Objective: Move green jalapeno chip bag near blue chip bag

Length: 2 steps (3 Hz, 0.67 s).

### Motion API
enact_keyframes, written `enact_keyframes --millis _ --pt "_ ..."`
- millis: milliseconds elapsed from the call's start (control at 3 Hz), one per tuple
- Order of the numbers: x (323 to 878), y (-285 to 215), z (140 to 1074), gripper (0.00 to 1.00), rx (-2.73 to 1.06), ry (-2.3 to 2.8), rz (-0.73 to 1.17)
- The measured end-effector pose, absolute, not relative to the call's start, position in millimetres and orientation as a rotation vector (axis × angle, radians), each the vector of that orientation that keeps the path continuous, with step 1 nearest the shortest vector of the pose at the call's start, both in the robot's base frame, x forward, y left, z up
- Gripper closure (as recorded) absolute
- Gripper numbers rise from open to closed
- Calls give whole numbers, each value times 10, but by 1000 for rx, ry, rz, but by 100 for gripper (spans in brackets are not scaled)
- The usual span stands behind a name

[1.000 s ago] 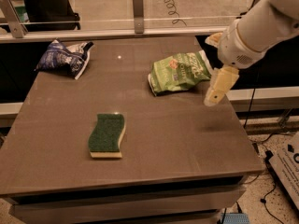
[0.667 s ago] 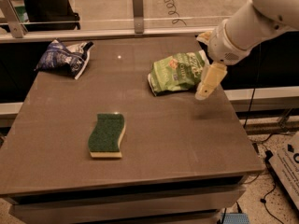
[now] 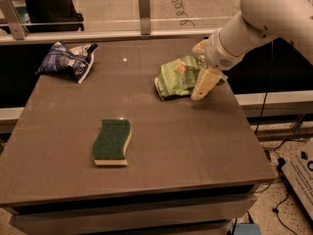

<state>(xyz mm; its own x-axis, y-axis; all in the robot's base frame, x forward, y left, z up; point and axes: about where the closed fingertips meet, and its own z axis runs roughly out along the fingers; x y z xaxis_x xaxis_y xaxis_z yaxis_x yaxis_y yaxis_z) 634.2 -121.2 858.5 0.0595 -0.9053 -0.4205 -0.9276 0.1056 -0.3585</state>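
Note:
The green jalapeno chip bag [image 3: 177, 77] lies crumpled on the table's right half, toward the back. The blue chip bag [image 3: 68, 59] lies at the back left corner, far from the green bag. My gripper [image 3: 202, 65] hangs at the right end of the green bag on the white arm [image 3: 264, 18]. It is open, with one cream finger [image 3: 205, 82] low at the bag's right edge and the other finger [image 3: 199, 47] behind the bag. The bag's right end is hidden by the gripper.
A dark green wavy sponge [image 3: 112, 141] lies flat in the front middle of the brown table [image 3: 195, 146]. A rail with posts [image 3: 143, 4] runs behind the table. Cables lie on the floor at the right [image 3: 286, 180].
My gripper has moved left, from beside the green bag's right end to over that end. The bags and the sponge have not moved.

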Motion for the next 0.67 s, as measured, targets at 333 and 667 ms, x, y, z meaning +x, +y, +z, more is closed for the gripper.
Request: enact_keyframes --millis 333,667 --pt "6446 -1195 8524 40 -1788 1827 52" --pt "6551 -1171 8631 63 -1787 1815 31"
